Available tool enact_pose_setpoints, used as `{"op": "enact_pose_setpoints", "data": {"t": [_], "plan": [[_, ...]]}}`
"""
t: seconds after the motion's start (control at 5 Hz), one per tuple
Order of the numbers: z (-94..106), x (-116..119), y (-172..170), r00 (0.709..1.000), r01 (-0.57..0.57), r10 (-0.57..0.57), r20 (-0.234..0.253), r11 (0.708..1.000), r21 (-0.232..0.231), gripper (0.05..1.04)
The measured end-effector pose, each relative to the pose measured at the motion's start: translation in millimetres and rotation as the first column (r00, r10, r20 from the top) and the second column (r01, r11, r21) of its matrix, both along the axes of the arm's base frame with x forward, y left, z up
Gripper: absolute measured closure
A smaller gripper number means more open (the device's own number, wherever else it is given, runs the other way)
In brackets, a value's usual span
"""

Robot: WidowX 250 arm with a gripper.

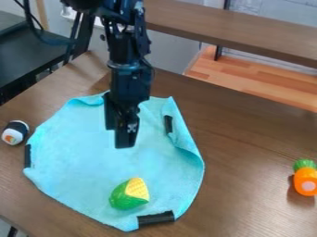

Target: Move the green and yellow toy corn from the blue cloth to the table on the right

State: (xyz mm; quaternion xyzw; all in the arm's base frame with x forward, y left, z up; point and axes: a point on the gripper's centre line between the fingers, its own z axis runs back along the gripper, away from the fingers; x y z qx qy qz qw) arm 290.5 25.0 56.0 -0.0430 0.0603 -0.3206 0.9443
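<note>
We see the black gripper (pixel 117 138) hanging over the upper middle of the light-blue cloth (pixel 80 159), left of the frame's centre. Its two fingers stand apart, and we see nothing held between them. The green-and-yellow toy corn (pixel 130 194) lies on the cloth at the lower middle left of the frame, below the claw and well apart from it. Black strips mark the cloth at its left side, upper right and bottom, and we notice its right edge folded over. On the brown table (pixel 248 139), we find a black-and-white toy sushi roll (pixel 15 132) just beside the cloth at the left, and an orange toy carrot (pixel 306 180) with a green top near the right edge.
</note>
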Motion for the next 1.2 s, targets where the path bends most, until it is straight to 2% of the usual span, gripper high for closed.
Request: {"op": "enact_pose_setpoints", "data": {"t": [0.4,0.6,0.8,1.2], "plan": [[-20.9,-30,-20,0.996,0.089,-0.089,0.005,0.994,0.062,0.084],[-28.5,-36,-29,0.991,0.130,-0.132,0.015,0.987,0.090,0.084],[-30.5,-32,-37,0.990,0.126,-0.131,0.050,0.988,0.094,0.084],[-40.8,-32,-46,0.989,0.125,-0.132,0.063,0.987,0.102,0.084]]}}
